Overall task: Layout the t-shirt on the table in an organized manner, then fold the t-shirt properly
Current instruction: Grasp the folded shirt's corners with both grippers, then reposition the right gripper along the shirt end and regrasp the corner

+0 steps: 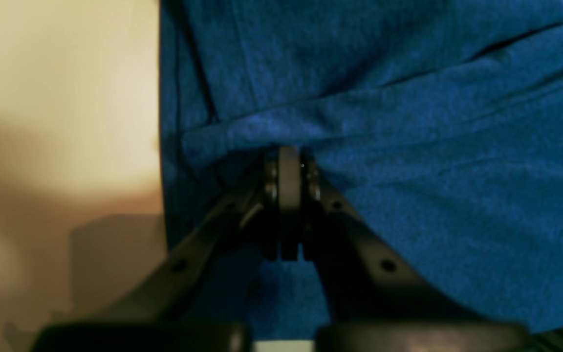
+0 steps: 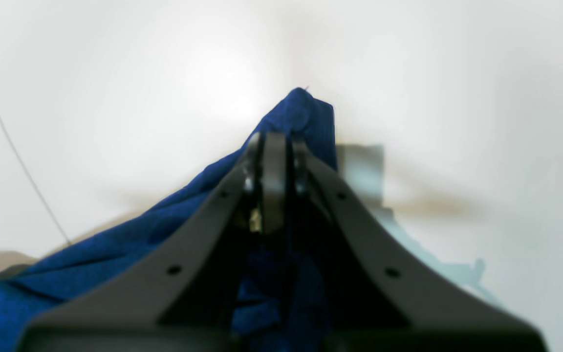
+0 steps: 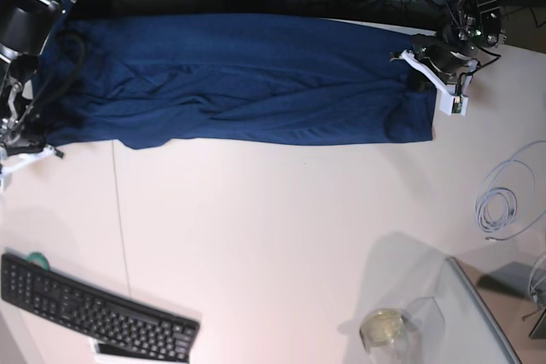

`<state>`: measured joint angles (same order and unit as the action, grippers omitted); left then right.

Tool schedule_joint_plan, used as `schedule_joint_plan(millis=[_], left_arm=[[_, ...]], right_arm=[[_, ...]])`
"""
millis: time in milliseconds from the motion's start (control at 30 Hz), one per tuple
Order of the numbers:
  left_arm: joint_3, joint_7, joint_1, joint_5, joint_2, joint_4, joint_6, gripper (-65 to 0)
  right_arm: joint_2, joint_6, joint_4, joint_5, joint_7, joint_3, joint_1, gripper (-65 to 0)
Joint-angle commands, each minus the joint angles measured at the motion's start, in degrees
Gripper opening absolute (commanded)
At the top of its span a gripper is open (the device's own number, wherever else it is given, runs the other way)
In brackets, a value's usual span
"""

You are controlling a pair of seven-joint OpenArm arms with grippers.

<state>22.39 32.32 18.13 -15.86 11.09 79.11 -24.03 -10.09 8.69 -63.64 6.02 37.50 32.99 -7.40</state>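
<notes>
In the left wrist view, the left tool (image 1: 289,161) is clenched on a bunched fold of the t-shirt (image 1: 408,146). The navy cloth fills most of the frame, its straight edge running down beside a blurred pale surface on the left.

In the right wrist view, the right tool (image 2: 274,146) is pinched on a peaked corner of the t-shirt (image 2: 306,115), lifted slightly off the white table (image 2: 115,98). The rest of the cloth trails down to the lower left, near a thin dark seam line (image 2: 8,132).

In the base view, the t-shirt (image 3: 239,83) lies stretched as a long wrinkled band across the far part of the table (image 3: 281,236), one arm at each end. A black keyboard (image 3: 94,309) sits at the near left, a coiled white cable (image 3: 499,202) at the right, and a clear cup (image 3: 386,330) near the front edge.
</notes>
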Motion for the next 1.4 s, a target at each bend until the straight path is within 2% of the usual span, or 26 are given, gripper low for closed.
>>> schedule_joint_plan(millis=[0, 33, 100, 267, 333, 400, 567, 600, 667, 800, 1000, 1267, 1300, 1333, 1367], left_arm=[[0.2, 0.4, 0.1, 0.4, 0.6, 0.5, 0.2, -65.0], [0.2, 0.4, 0.1, 0.4, 0.6, 0.6, 0.2, -65.0], [0.2, 0.4, -0.1, 0.4, 0.6, 0.7, 0.2, -65.0], [0.2, 0.5, -0.4, 0.3, 0.6, 1.7, 0.2, -65.0], [0.2, 0.7, -0.4, 0.3, 0.6, 2.7, 0.2, -65.0], [0.2, 0.8, -0.4, 0.3, 0.6, 4.0, 0.2, -65.0], [0.2, 1.0, 0.1, 0.2, 0.6, 8.5, 0.2, -65.0], [0.2, 1.0, 0.1, 0.1, 0.6, 9.4, 0.2, -65.0], [1.7, 1.0, 0.5, 0.1, 0.4, 11.1, 0.2, -65.0], [5.8, 3.8, 1.6, 0.0, -0.2, 14.1, 0.2, -65.0], [12.9, 3.9, 1.9, 0.0, -0.4, 14.2, 0.0, -65.0], [14.5, 3.9, 1.9, 0.0, -0.1, 13.1, 0.0, -65.0], [14.3, 3.9, 1.8, 0.0, -0.1, 12.7, 0.0, -65.0], [14.3, 3.9, 1.5, 0.0, -0.1, 12.4, 0.0, -65.0], [14.3, 3.9, 1.3, 0.0, -0.1, 12.0, 0.0, -65.0]], right_arm=[[-1.0, -1.3, -0.9, 0.1, -1.1, 0.2, -1.0, -63.3], [-1.0, -1.6, -0.9, 0.1, -0.6, 0.1, -1.0, -63.2], [-1.0, -1.6, -1.1, 0.2, 2.0, 0.1, -1.0, -58.1], [-0.7, -1.6, -6.1, 0.2, 4.6, 0.1, -0.5, -32.4], [0.7, -1.4, -11.9, 0.2, 4.4, -0.2, 1.9, -26.7], [1.7, -0.7, -19.1, 0.2, 4.6, -1.0, 4.7, -26.6], [3.5, 12.5, -32.8, 0.2, 7.1, -14.4, 12.3, -26.6], [4.0, 14.5, -33.3, 0.2, 8.3, -16.9, 12.5, -26.6], [4.6, 16.1, -32.2, 0.1, 8.9, -20.9, 12.5, -26.6], [4.6, 16.2, -27.1, 0.2, 8.9, -25.3, 9.6, -26.6], [4.6, 16.3, -20.3, 0.2, 8.9, -25.4, 6.3, -26.4], [5.6, 16.4, -15.8, 0.2, 8.9, -25.4, 5.2, -26.9], [5.9, 16.4, -15.8, 0.2, 8.9, -25.2, 5.2, -27.6], [6.1, 16.4, -15.9, 0.2, 9.0, -25.3, 5.3, -31.1], [6.3, 16.4, -15.9, 0.2, 9.1, -25.3, 5.3, -37.5]])
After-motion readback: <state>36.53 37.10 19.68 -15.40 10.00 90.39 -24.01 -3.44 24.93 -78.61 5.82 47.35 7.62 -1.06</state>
